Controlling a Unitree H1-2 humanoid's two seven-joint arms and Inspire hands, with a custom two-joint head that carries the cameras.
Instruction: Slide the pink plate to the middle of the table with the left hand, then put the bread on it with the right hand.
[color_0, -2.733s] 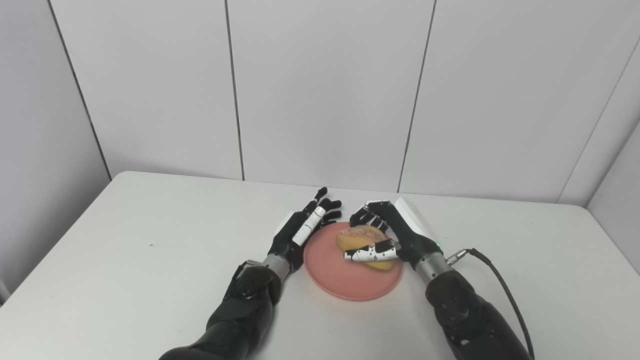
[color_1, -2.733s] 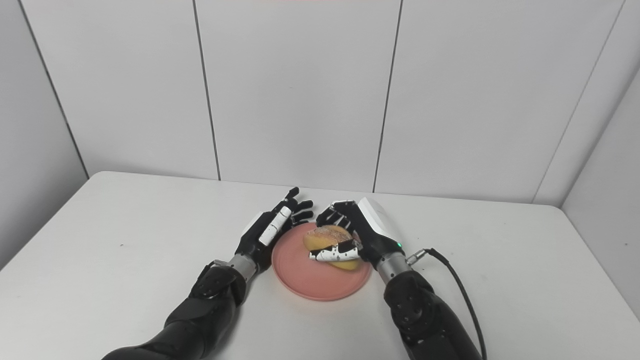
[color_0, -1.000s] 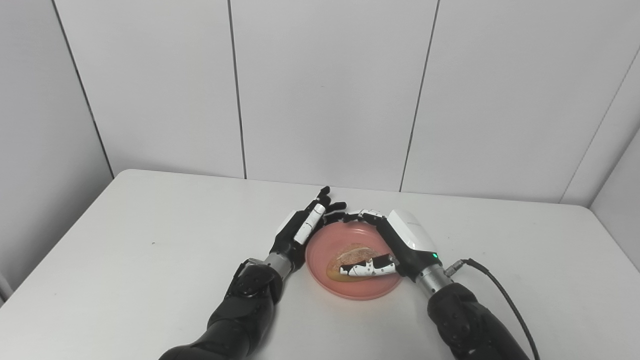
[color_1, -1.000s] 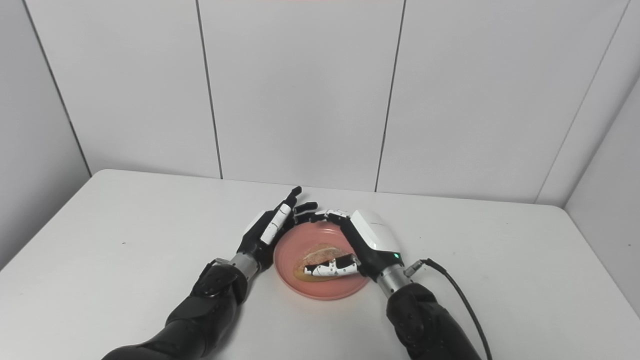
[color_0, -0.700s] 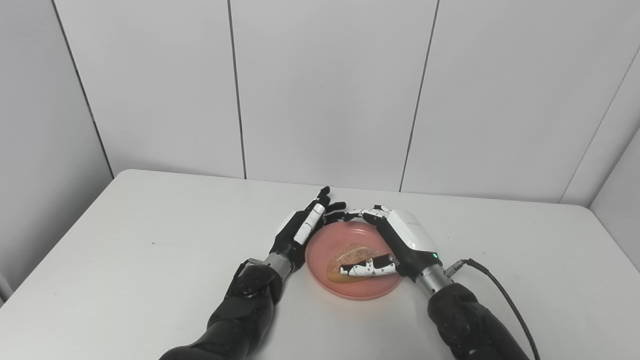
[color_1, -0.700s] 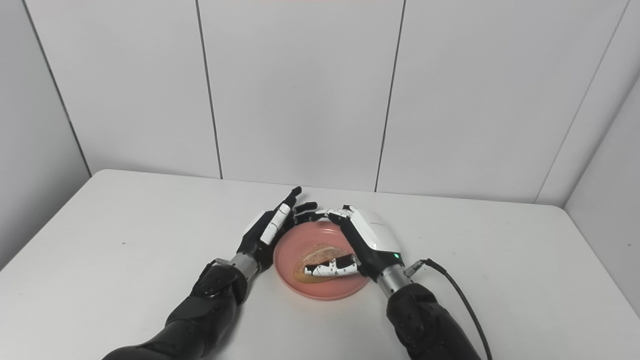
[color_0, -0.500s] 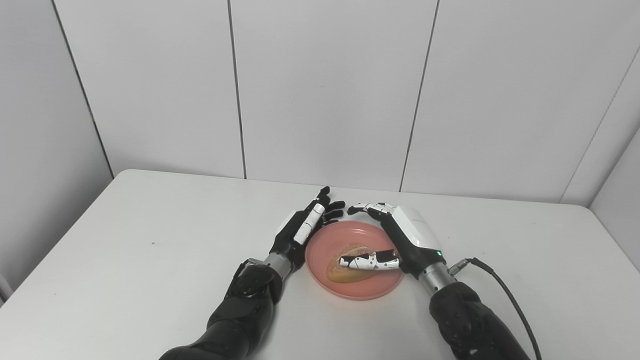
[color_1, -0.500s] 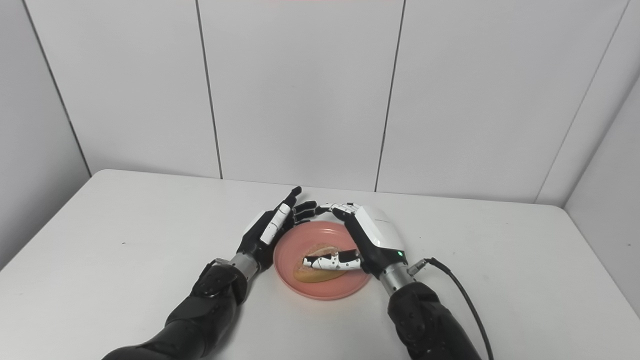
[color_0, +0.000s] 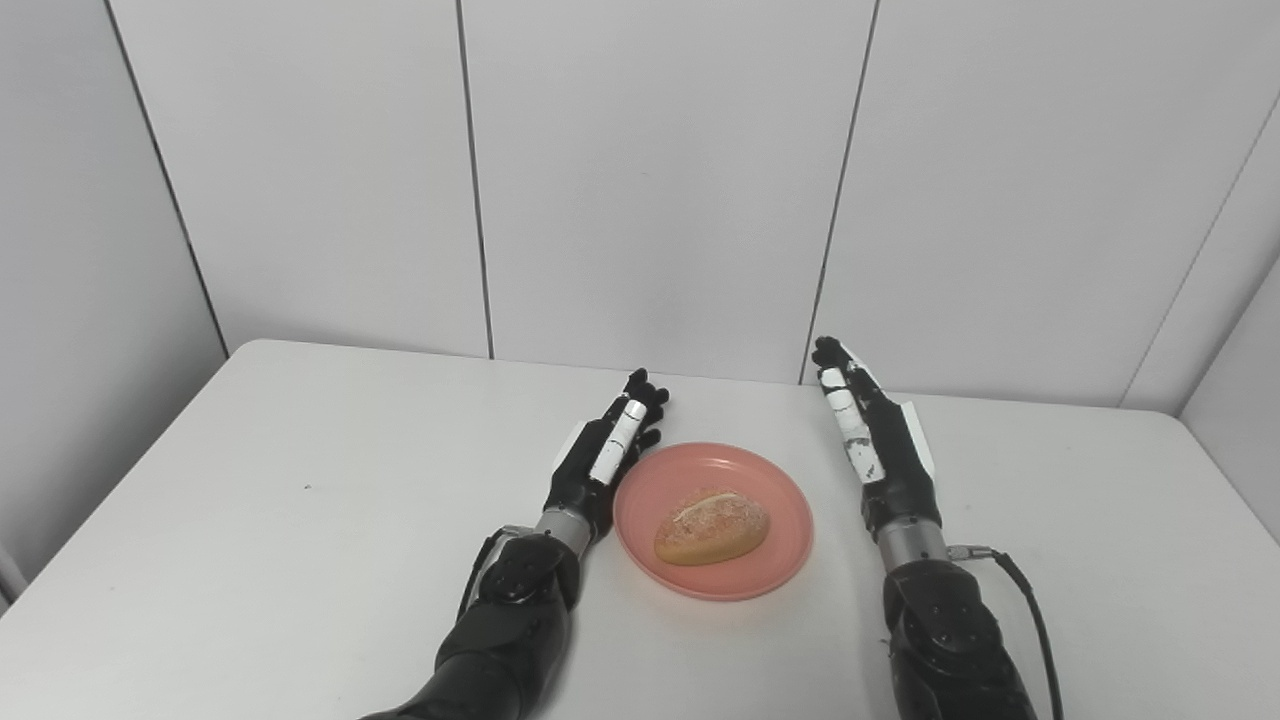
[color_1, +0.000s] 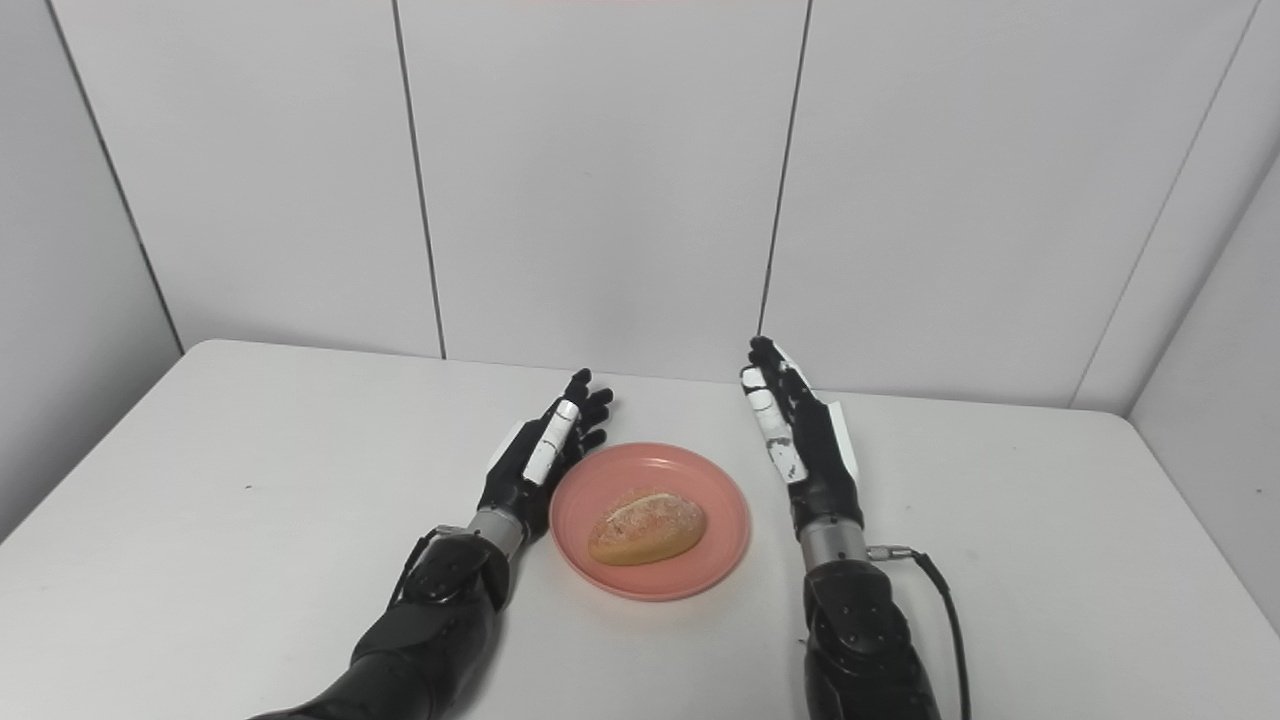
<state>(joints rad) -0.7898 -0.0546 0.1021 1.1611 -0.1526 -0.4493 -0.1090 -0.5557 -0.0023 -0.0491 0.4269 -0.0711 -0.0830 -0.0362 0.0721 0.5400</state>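
Note:
The pink plate (color_0: 775, 555) sits near the middle of the white table, with the golden bread roll (color_0: 712, 526) lying on it, free of both hands. My left hand (color_0: 603, 456) rests open on the table right against the plate's left rim, fingers stretched toward the wall. To the right of the plate my right hand (color_0: 873, 440) is raised above the table, open and holding nothing, fingers straight and pointing up and away.
The white table (color_0: 250, 480) runs back to a grey panelled wall. A black cable (color_0: 1020, 590) trails from my right wrist along the table on the right.
My right hand opened, let go of the bread on the plate, and drew back to the right, rising with straight fingers. The left hand's fingers stayed open beside the plate.

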